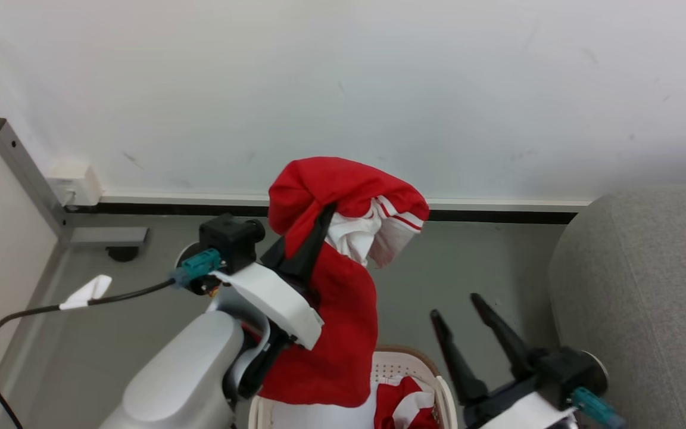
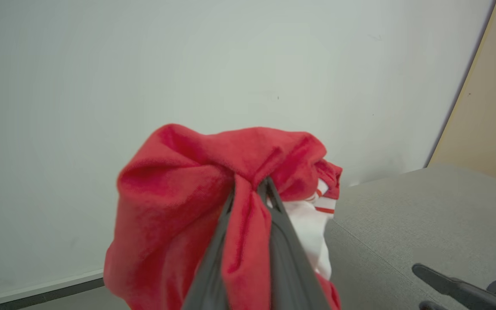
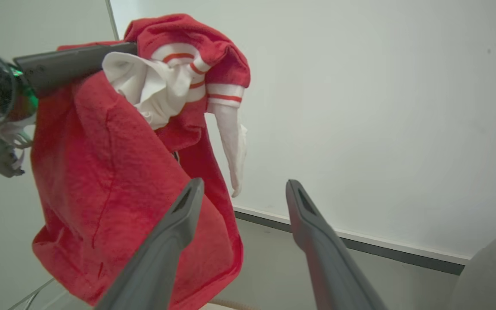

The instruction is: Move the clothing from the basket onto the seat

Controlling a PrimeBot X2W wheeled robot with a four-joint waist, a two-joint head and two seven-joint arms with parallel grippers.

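The left gripper [image 1: 325, 217] is clamping tight on a soft bright red fabric garment [image 1: 343, 333] with white striped trim, dangling it over the oval white perforated plastic basket [image 1: 415, 361]. The right gripper [image 1: 456, 305] is hovering with its 2 fingers spread, empty, beside the large light grey woven-fabric sofa [image 1: 646, 298].

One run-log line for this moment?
left gripper: shut on red garment, hanging over basket | right gripper: open, empty | more clothing in basket
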